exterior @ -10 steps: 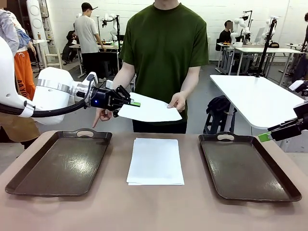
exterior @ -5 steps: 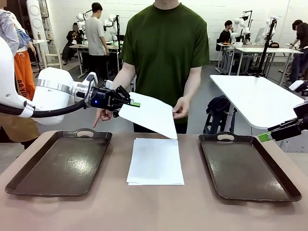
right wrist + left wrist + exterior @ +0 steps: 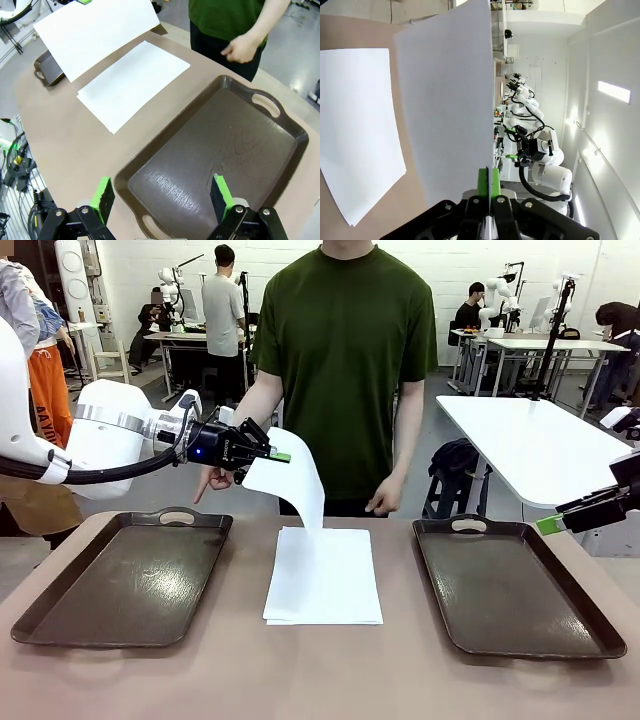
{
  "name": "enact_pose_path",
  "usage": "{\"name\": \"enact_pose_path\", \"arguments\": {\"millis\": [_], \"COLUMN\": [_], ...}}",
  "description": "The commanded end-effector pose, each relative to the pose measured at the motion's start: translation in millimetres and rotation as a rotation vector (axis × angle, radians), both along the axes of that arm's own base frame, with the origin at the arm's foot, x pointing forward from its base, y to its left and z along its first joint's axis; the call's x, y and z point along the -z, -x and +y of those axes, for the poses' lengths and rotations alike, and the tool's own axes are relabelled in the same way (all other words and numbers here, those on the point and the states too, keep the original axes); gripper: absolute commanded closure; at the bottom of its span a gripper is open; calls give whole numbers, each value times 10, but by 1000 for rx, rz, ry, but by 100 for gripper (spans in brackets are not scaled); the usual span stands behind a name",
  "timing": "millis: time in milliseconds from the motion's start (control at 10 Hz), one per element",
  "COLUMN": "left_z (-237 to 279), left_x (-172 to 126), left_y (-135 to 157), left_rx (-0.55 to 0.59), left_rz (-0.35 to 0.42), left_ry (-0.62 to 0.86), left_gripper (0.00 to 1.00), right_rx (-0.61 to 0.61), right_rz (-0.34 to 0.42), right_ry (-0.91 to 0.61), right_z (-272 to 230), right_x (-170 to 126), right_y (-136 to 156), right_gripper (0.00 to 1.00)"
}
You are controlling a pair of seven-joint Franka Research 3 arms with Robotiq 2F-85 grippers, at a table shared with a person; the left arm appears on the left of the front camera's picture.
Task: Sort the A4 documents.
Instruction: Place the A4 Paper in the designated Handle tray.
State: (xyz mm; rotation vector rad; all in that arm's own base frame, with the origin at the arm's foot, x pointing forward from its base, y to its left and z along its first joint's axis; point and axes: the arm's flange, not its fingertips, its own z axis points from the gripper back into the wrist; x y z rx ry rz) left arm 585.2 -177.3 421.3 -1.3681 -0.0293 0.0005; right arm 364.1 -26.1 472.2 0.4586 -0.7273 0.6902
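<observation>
- Left end effector [image 3: 282, 455] pinches a sheet [image 3: 300, 488] by its short edge; the paper droops below it.
- Right end effector [image 3: 161, 192] stands wide, empty.
- Advice: carry slowly toward the tray [image 3: 110, 643] beneath.

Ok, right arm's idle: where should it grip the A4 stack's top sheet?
Probably the long edge facing the right tray, coming in low from that side: the A4 stack lies flat on the table, so only an edge offers the open right gripper a bite.

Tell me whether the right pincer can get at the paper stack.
Probably yes: the open right pincer hovers by the right tray, and only bare table lies between tray and stack.
</observation>
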Motion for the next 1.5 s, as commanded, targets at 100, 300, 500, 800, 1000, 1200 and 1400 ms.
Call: {"name": "enact_pose_path", "arguments": {"millis": [100, 300, 500, 800, 1000, 1200, 1400], "left_z": [-16, -16, -16, 285, 669, 1002, 1343], "left_x": [4, 4, 4, -32, 14, 153, 335], "left_y": [-7, -7, -7, 269, 478, 641, 686], "left_rx": [-2, -2, -2, 67, 124, 103, 67], "left_rz": [7, 7, 7, -33, -64, -52, -45], "left_ry": [3, 3, 3, -39, -110, -190, -272], "left_gripper": [100, 100, 100, 99, 99, 99, 99], "right_rx": [-14, -14, -14, -14, -14, -14, -14], "right_rz": [-12, -12, -12, -12, -12, -12, -12], "right_ry": [-20, -20, -20, -20, -20, -20, -20], "right_z": [-1, -1, -1, -1, -1, -1, -1], "right_x": [20, 20, 20, 20, 20, 20, 20], "right_y": [-45, -45, -45, -45, -45, -45, -45], "right_gripper": [0, 0, 0, 0, 0, 0, 0]}}
